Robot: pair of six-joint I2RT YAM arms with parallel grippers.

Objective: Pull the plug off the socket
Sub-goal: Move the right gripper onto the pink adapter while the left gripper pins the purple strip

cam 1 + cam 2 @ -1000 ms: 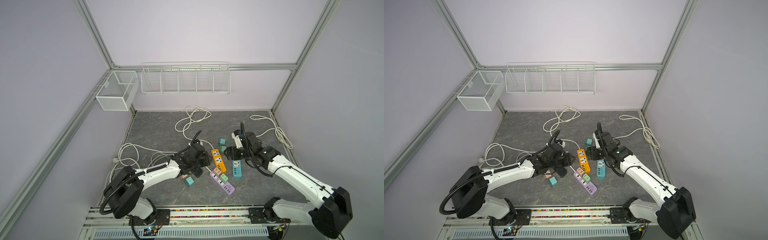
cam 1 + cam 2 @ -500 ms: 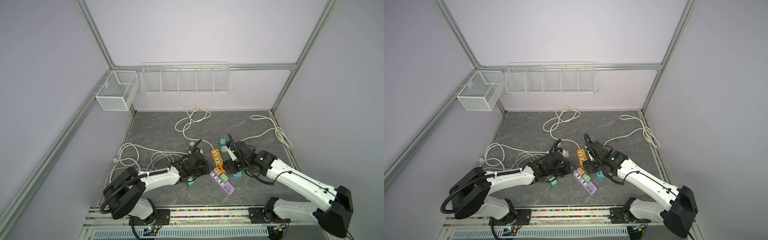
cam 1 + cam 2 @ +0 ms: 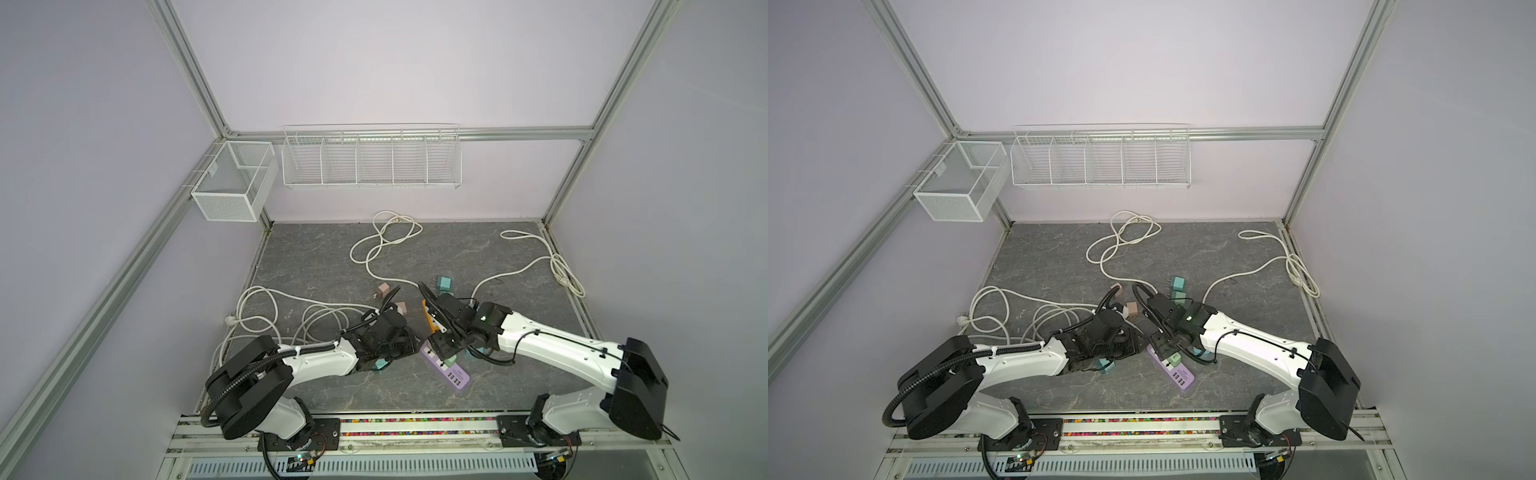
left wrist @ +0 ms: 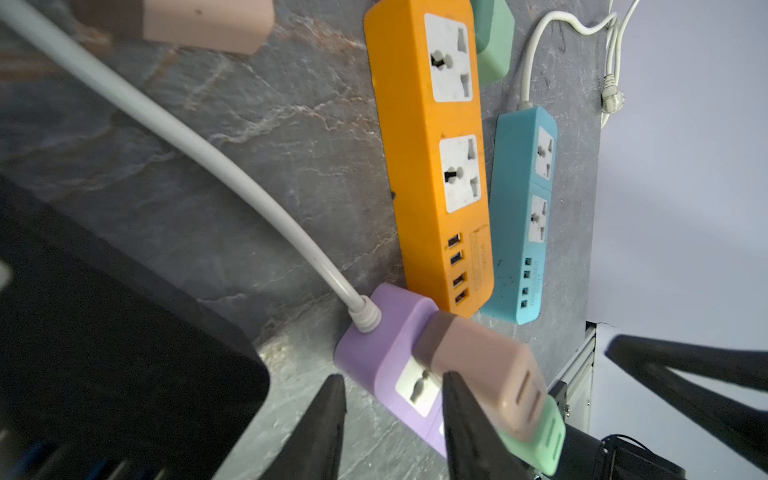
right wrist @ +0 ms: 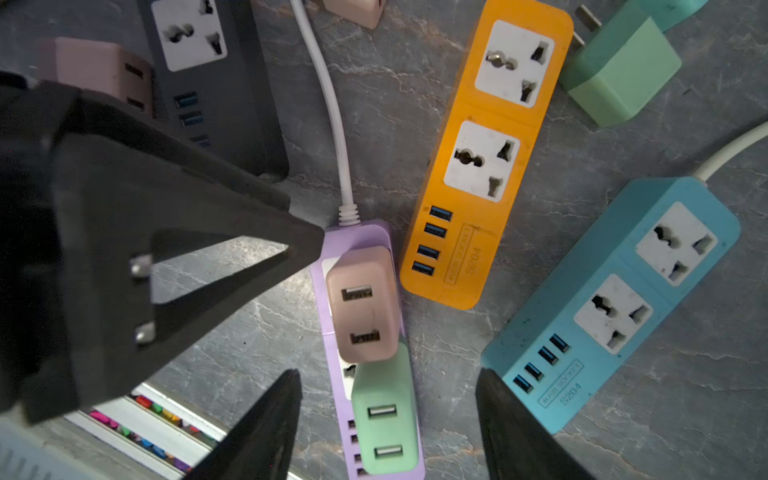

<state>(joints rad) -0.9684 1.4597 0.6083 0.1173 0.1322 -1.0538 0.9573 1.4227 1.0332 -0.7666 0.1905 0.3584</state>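
Plugs are seen seated in the purple power strip (image 5: 357, 235) in the right wrist view: pink plug (image 5: 362, 303), then mint-green plug (image 5: 384, 419), straddled untouched by the widely spread right gripper (image 5: 386, 374). In the left wrist view the left gripper (image 4: 394, 377) is narrowly parted at the strip's corded end; clamping cannot be told.

My left arm (image 3: 316, 361): white shells, black joints, black ribbed conduit (image 3: 309, 349) alongside.
My right arm (image 3: 552, 349): white shells, black joints, thin black cable (image 3: 536, 332), green light (image 3: 483, 318).
My fingers (image 5: 257, 432): black, tapered; two silver screws (image 5: 141, 266) on one triangular face.
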